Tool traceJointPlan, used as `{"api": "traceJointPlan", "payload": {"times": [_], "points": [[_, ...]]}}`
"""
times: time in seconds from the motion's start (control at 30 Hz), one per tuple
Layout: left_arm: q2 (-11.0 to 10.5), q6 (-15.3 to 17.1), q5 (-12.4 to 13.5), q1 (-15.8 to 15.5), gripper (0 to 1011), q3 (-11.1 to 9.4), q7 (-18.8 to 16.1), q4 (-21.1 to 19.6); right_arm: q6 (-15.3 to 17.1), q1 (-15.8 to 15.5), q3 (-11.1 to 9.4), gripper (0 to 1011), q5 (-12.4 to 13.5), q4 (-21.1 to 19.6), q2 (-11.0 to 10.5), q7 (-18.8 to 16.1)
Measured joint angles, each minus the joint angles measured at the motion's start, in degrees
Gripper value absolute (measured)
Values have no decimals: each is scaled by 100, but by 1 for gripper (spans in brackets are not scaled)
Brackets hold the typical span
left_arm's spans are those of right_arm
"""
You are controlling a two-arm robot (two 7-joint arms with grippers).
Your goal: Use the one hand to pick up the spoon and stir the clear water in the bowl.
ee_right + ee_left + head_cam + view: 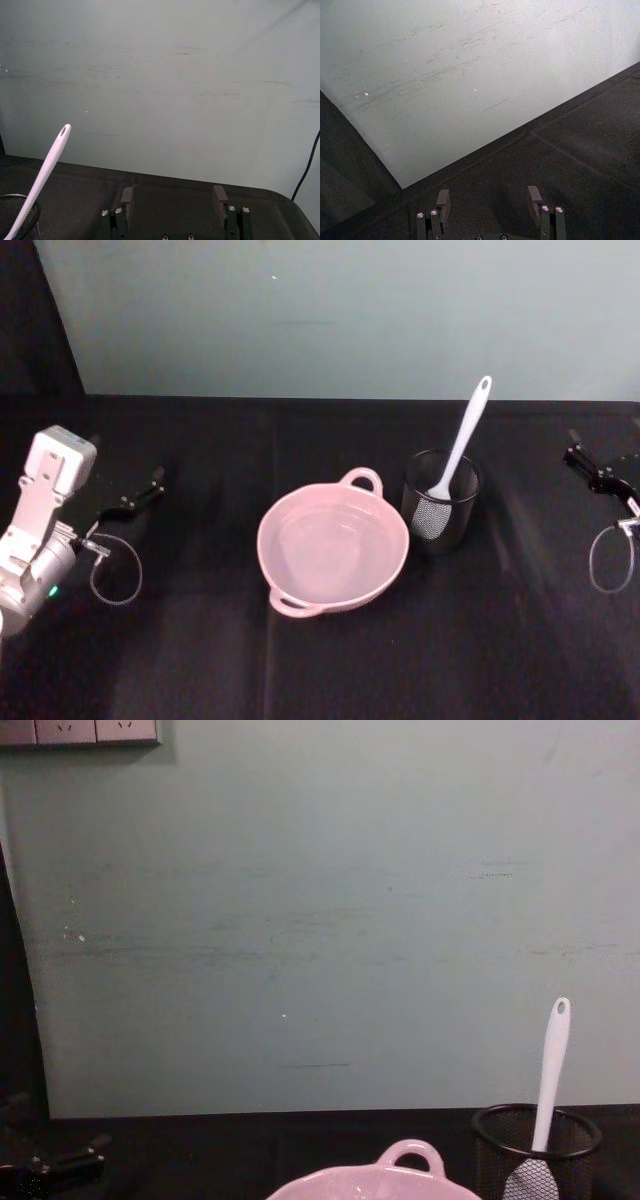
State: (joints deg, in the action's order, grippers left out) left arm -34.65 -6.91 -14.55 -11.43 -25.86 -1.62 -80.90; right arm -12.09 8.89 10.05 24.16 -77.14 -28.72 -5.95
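Nearest you on the black worktop (200, 670) sits the pale pink bowl (333, 549), centred in the head view, with clear water inside and a loop handle on its far rim.

Just beside the bowl, on your right and slightly farther back, stands a black wire-mesh cup (440, 502). The white spoon (462, 441) stands in it, head down in the mesh. Its long handle rises and leans away from you and a little to the right, ending in a tip with an oval hole.

Level with the cup, the right claw (592, 472) rests near the worktop's right edge. Its wrist view shows its fingers (127, 199) apart and empty, with the spoon handle off to one side. It is the nearer claw to the spoon.

The left claw (135, 498) rests well apart at the left edge, with the bowl between it and the cup. Its fingers (442, 199) are also apart and empty.
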Motion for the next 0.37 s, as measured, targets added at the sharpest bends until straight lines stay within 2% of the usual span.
{"api": "traceJointPlan", "payload": {"times": [0.37], "points": [[0,0,0,0,1011,0,0,0,6,0,7,1002,-4,-8,-6,0]]}}
